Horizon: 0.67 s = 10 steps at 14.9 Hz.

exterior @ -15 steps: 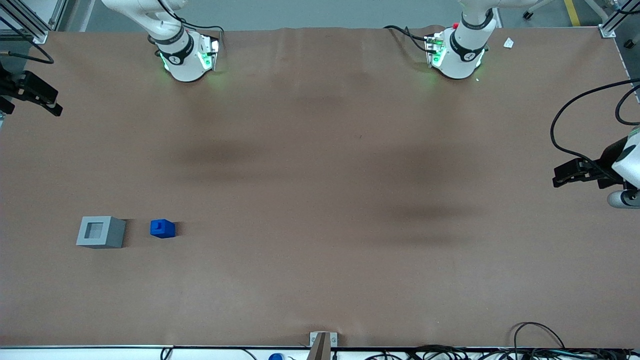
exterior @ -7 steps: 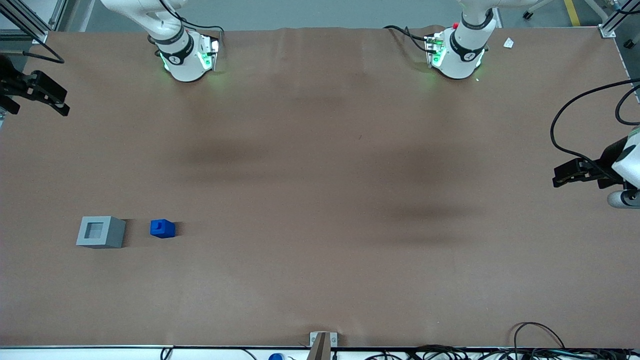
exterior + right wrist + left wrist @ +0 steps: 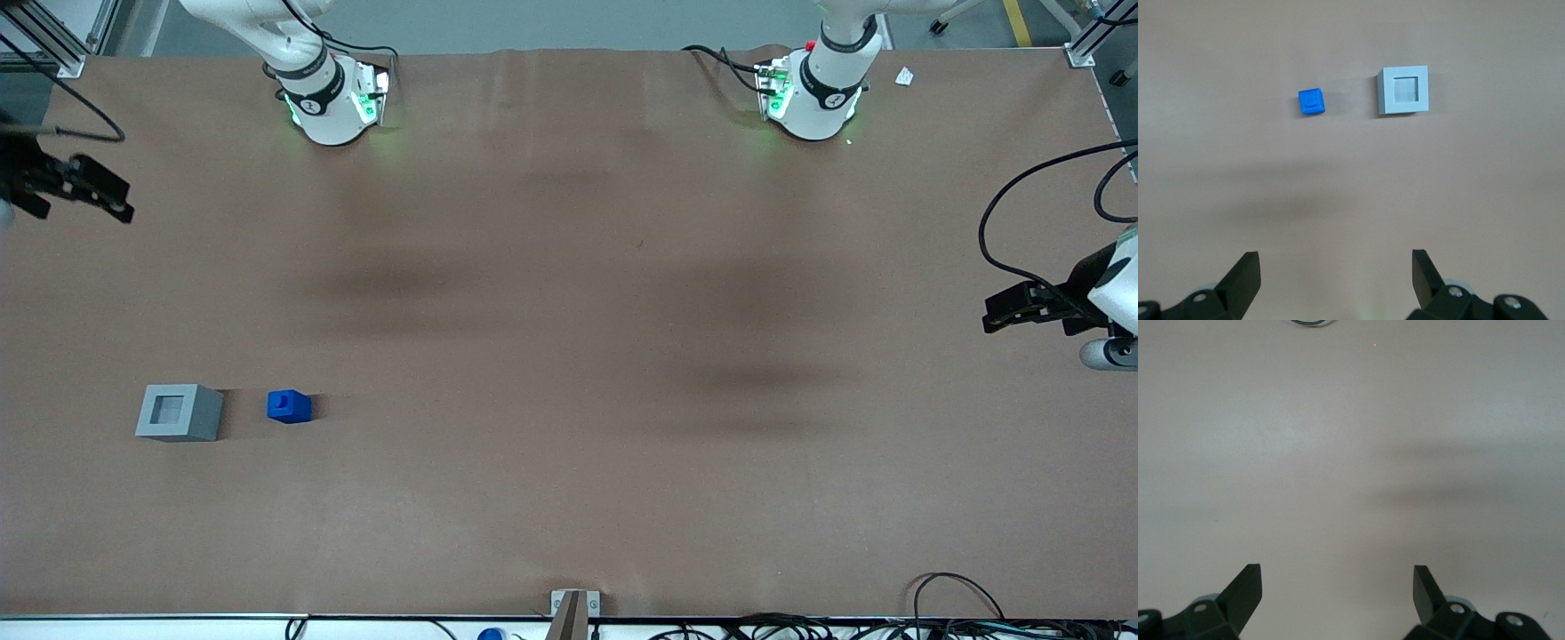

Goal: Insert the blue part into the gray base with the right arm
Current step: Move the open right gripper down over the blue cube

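Observation:
The blue part [image 3: 289, 406] sits on the brown table, upright with its raised step on top. The gray base [image 3: 179, 412] stands beside it, a small gap apart, socket facing up and empty. My right gripper [image 3: 111, 197] hangs at the working arm's end of the table, farther from the front camera than both parts and high above the table. It is open and empty. In the right wrist view the blue part [image 3: 1311, 102] and the gray base [image 3: 1404, 91] lie well ahead of the open gripper [image 3: 1336, 270].
The brown table cover [image 3: 569, 356] spreads wide around both parts. The two arm bases [image 3: 333, 98] stand at the table's back edge. Cables [image 3: 960, 613] lie along the front edge toward the parked arm's end.
My right gripper has moved a little farther in over the table from its edge, toward the parts. The blue part and gray base have not moved.

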Available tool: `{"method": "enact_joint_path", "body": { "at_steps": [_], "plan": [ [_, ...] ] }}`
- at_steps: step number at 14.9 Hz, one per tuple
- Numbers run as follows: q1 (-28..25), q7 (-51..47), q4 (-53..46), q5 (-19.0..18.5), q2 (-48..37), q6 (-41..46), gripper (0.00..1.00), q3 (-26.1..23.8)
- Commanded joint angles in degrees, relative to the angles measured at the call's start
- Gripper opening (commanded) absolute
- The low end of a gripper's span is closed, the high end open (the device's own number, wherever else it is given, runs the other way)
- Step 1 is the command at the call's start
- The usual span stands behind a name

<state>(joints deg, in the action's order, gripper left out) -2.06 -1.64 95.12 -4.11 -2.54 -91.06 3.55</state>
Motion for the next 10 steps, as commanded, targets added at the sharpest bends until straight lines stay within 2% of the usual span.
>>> {"method": "enact_joint_path", "body": {
  "at_steps": [1,10],
  "plan": [
    [1.27,-0.65,-0.02,-0.28,7.78,-4.98,1.0,-0.39],
    [0.05,-0.65,2.08,3.84,22.74,-21.95,1.0,-0.83]
  ]
}}
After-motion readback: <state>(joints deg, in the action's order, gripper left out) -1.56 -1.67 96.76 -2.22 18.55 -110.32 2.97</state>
